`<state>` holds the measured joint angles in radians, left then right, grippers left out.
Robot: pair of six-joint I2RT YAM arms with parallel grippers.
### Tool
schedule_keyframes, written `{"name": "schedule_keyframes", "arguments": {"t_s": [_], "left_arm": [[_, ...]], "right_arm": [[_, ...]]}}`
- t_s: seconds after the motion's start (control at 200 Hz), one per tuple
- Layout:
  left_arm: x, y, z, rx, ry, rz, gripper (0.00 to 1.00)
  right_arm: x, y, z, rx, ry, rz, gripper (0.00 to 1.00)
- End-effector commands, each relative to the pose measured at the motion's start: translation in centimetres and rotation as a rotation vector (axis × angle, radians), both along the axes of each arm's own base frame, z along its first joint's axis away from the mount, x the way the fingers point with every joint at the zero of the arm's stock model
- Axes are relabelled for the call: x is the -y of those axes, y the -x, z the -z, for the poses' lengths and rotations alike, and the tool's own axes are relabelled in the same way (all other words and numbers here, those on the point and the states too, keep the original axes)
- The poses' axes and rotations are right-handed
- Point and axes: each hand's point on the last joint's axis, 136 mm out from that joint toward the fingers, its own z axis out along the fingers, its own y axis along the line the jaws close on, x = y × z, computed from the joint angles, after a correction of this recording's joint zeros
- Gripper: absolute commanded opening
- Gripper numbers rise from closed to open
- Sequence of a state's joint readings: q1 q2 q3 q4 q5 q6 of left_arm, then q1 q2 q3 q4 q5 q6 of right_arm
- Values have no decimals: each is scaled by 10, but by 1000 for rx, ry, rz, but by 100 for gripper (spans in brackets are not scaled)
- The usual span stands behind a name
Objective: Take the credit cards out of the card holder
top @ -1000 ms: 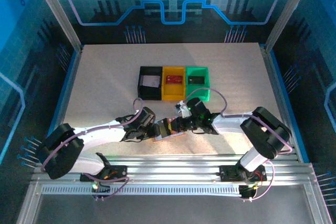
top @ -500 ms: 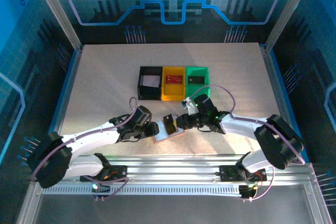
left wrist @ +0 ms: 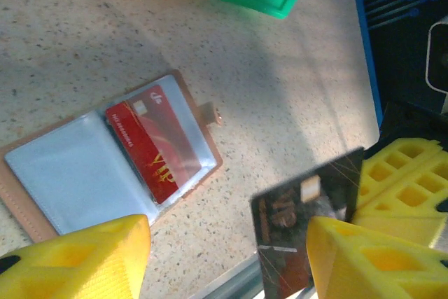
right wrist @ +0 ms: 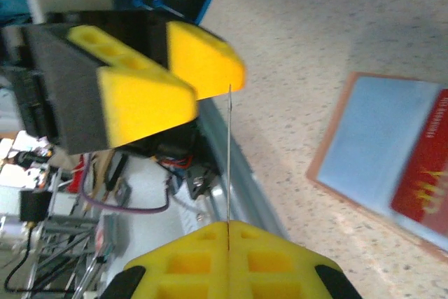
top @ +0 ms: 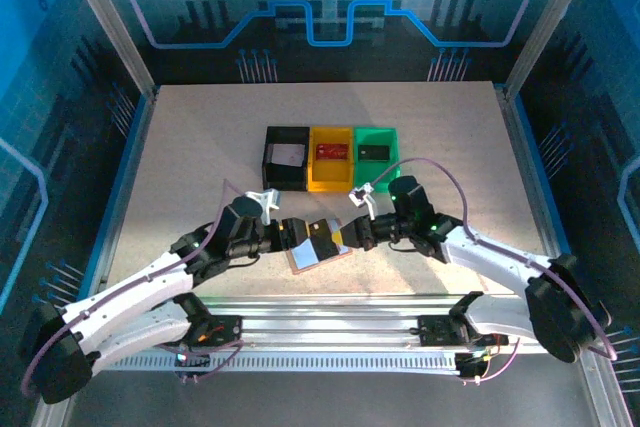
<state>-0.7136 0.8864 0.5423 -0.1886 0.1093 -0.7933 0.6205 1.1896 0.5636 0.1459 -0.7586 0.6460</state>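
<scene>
The left claw (left wrist: 227,234) stands released, its yellow fingers (left wrist: 91,257) well apart and gripping nothing. The free edge of the black card (left wrist: 297,225) sits in the gap between them, close to the right-hand finger. I cannot tell whether it touches that finger.

Below both claws the holder (left wrist: 63,173) lies open and flat on the table (top: 200,147), close to the near edge. One red card (left wrist: 154,141) sits in its right pocket, next to the snap tab (left wrist: 208,111). It is tucked in square, with its edges in line with the holder's. Gold letters on it read "VIP", and the smaller print is too fine to make out.

The black card is clear of the holder and held up off the table. Its long axis runs back to front, across the line between the claws. It shows a chip and what looks like "VIP" again. The right claw (right wrist: 229,232) is clenched on its right edge, and the right wrist view catches the card edge-on as a thin line.

As I judge it, the next move turns on that lifted card, whose free edge points straight into the left claw's open fingers. The red card lies just near of both claws, about equally close to each, and only the left claw is free.
</scene>
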Motion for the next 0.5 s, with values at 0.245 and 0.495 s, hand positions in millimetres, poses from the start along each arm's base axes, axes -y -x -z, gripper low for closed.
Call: {"name": "schedule_keyframes", "arguments": {"t_s": [0.245,0.495], "left_arm": [[21,12,-40,82,106,194,62],[31,20,-56,116,232,250,61]], "right_arm": [[-2,30,-27,5,-114,-151,0],[-6,35,-22,-6,-103,-175,0]]}}
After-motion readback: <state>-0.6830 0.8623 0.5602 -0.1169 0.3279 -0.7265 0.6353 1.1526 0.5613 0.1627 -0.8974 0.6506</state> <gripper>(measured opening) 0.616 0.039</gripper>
